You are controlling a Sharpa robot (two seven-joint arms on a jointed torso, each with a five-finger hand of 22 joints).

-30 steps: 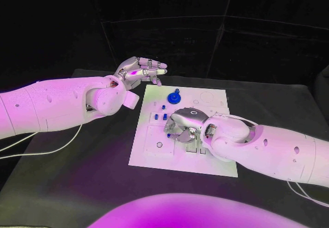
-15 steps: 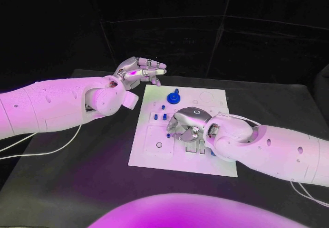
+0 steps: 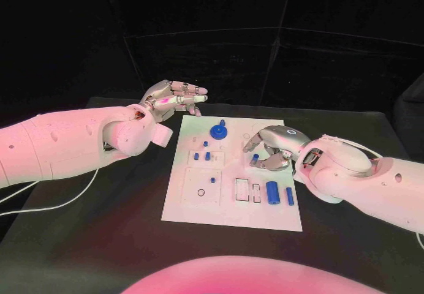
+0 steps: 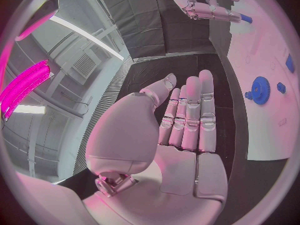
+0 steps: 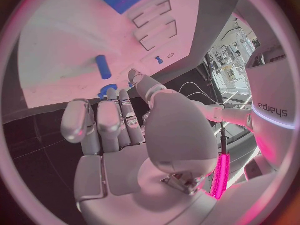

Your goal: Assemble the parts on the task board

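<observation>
The white task board point(image 3: 230, 211) lies mid-table. On it a blue gear point(image 3: 217, 129) stands at the far end, with small blue pegs point(image 3: 208, 155) nearer on the left. A blue cylinder point(image 3: 272, 192) and a slim blue bar point(image 3: 289, 195) lie on the right. My right hand point(image 3: 269, 147) hovers over the board's right side, fingers curled, reaching for a small blue part point(image 3: 255, 157). The right wrist view shows nothing held between thumb and fingers. My left hand point(image 3: 172, 97) hangs beyond the board's far left corner, fingers point(image 4: 187, 110) straight and holding nothing.
Rectangular slots point(image 3: 242, 188) and a small ring hole point(image 3: 201, 192) mark the board's near half. Black tabletop point(image 3: 88, 233) surrounds the board. A white cable point(image 3: 62, 193) trails under my left arm.
My right hand has moved from the board's middle toward its far right, uncovering the blue cylinder and bar. The left hand has kept its place; the camera shifted slightly.
</observation>
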